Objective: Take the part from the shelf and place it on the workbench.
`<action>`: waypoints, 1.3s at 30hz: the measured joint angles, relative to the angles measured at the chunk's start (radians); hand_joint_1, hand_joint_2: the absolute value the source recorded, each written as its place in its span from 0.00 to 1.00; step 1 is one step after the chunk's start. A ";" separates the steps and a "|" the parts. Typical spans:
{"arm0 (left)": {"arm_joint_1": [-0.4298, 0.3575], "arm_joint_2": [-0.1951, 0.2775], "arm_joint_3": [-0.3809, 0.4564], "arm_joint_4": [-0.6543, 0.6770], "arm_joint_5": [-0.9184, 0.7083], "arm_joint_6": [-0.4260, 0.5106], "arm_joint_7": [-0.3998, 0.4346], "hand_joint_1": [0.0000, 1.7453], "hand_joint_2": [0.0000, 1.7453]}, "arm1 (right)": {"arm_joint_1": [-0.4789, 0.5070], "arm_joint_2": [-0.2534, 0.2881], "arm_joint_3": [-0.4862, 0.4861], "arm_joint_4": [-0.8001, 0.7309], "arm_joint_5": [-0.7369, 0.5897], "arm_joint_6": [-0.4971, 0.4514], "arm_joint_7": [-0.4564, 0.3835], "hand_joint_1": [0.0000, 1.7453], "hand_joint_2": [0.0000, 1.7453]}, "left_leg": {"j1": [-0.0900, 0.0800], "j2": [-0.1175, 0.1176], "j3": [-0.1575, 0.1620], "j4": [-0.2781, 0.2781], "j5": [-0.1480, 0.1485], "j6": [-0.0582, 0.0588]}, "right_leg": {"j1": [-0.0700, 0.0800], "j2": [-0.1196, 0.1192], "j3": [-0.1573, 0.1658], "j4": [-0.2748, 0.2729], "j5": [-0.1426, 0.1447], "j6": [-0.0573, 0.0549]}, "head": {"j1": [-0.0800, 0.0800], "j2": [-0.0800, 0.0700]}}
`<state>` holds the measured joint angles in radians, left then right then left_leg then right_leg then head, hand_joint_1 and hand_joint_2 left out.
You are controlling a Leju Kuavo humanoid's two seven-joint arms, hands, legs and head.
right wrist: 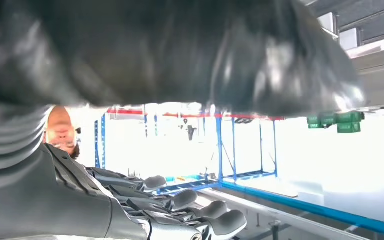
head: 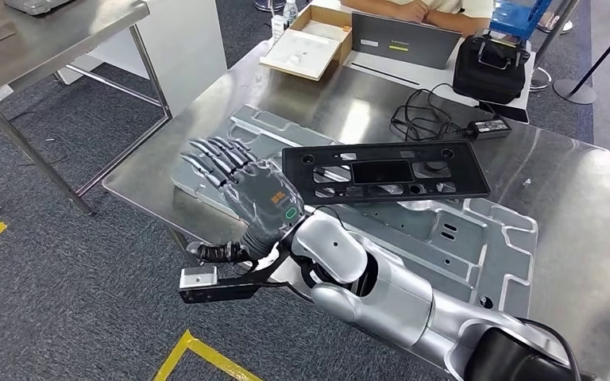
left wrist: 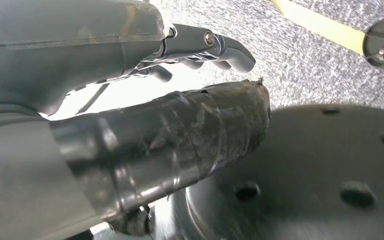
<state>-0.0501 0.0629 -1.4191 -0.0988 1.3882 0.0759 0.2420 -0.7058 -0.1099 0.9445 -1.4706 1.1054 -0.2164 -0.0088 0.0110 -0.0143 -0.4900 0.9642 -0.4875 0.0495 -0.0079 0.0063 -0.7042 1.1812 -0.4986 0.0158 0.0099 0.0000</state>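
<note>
The part, a long black plastic panel [head: 385,172] with several cut-outs, lies flat on a silver pressed-metal plate [head: 476,238] on the steel workbench [head: 572,182]. My right hand [head: 242,186] hovers just left of the panel's near end, over the plate's left edge. Its fingers [head: 210,155] are stretched out and spread, touching nothing. In the right wrist view the same hand [right wrist: 180,215] has fingers apart with nothing in them. My left hand [left wrist: 180,100] hangs over the carpet, its taped thumb [left wrist: 190,135] apart from the fingers [left wrist: 220,47], holding nothing.
At the workbench's far side are an open cardboard box [head: 306,41], a grey laptop [head: 401,40], a black bag [head: 490,67] and a cable with its adapter [head: 445,119]. A person [head: 437,9] sits behind them. A second steel table [head: 40,48] stands at the left; yellow floor tape [head: 198,353] lies below.
</note>
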 joint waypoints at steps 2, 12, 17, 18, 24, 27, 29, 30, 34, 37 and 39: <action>0.004 0.000 0.000 0.000 0.000 0.000 0.000 0.00 0.00 | 0.027 -0.009 0.010 0.001 0.011 -0.014 -0.001 0.00 1.00 | 0.000 -0.010 -0.003 0.003 0.000 0.000 | -0.005 -0.001 -0.048 0.108 -0.035 0.004 | 0.000 0.000; 0.004 0.001 -0.005 0.000 0.000 0.002 0.003 0.00 0.00 | 0.059 -0.025 0.031 0.002 0.021 -0.029 -0.002 0.00 1.00 | 0.012 -0.066 -0.025 0.040 -0.033 -0.054 | -0.010 0.026 0.086 -0.151 0.065 -0.029 | -0.001 0.000; 0.002 0.002 -0.006 0.000 0.000 0.000 0.003 0.00 0.00 | 0.064 -0.024 0.037 0.006 0.028 -0.031 -0.003 0.00 1.00 | 0.011 0.002 -0.168 0.295 -0.137 -0.068 | -0.004 -0.033 0.098 -0.158 0.055 -0.052 | -0.001 0.000; 0.002 0.002 -0.006 0.000 0.000 -0.002 0.003 0.00 0.00 | 0.066 -0.024 0.039 0.008 0.030 -0.031 -0.003 0.00 1.00 | 0.011 0.005 -0.182 0.308 -0.126 -0.068 | -0.002 -0.045 0.099 -0.156 0.053 -0.053 | -0.001 0.000; 0.001 0.001 -0.007 0.000 0.000 -0.008 -0.006 0.00 0.00 | 0.063 -0.021 0.053 0.015 0.048 -0.026 -0.003 0.00 1.00 | -0.005 0.081 -0.080 0.050 0.015 -0.040 | 0.010 -0.101 0.111 -0.148 0.038 -0.037 | 0.000 0.000; 0.000 0.000 -0.007 0.000 0.000 -0.014 -0.014 0.00 0.00 | 0.051 -0.018 0.060 0.017 0.055 -0.012 -0.001 0.00 1.00 | -0.002 0.046 -0.082 0.041 0.027 -0.026 | 0.009 -0.106 0.112 -0.144 0.030 -0.020 | 0.000 0.000; -0.003 -0.002 -0.007 0.000 0.000 -0.019 -0.019 0.00 0.00 | 0.039 -0.014 0.066 0.020 0.060 0.000 0.002 0.00 1.00 | 0.004 0.026 -0.079 0.034 0.036 -0.015 | 0.004 -0.059 0.086 -0.079 -0.017 -0.010 | 0.000 0.000; -0.005 -0.004 -0.007 0.000 0.000 -0.021 -0.022 0.00 0.00 | 0.035 -0.013 0.069 0.023 0.062 0.005 0.004 0.00 1.00 | 0.004 0.016 -0.081 0.034 0.039 -0.012 | 0.002 -0.033 0.060 -0.018 -0.051 -0.008 | 0.000 0.000; -0.007 -0.008 -0.008 -0.001 0.000 -0.026 -0.030 0.00 0.00 | 0.026 -0.011 0.082 0.036 0.063 0.019 0.010 0.00 1.00 | 0.003 -0.036 -0.085 0.038 0.041 -0.009 | -0.001 -0.008 -0.003 0.115 -0.078 -0.007 | 0.000 0.000; -0.008 -0.013 -0.012 -0.001 -0.001 -0.027 -0.037 0.00 0.00 | 0.011 -0.006 0.090 0.040 0.063 0.022 0.012 0.00 1.00 | 0.005 -0.075 -0.090 0.050 0.036 -0.017 | -0.008 0.055 0.074 -0.063 0.022 -0.015 | 0.000 0.000; -0.012 -0.015 -0.015 -0.001 -0.001 -0.027 -0.040 0.00 0.00 | 0.005 -0.003 0.093 0.042 0.063 0.025 0.012 0.00 1.00 | 0.009 -0.099 -0.106 0.056 0.038 -0.027 | -0.010 0.102 0.096 -0.129 0.038 -0.019 | 0.000 0.000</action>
<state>-0.0622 0.0481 -1.4343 -0.1000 1.3870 0.0492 0.2020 -0.7003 -0.1132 1.0376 -1.4289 1.1687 -0.1916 0.0032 0.0197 -0.1136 -0.5955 1.0205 -0.4491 0.0222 -0.0183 0.1079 -0.6078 1.0522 -0.4607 -0.0028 0.0100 0.0000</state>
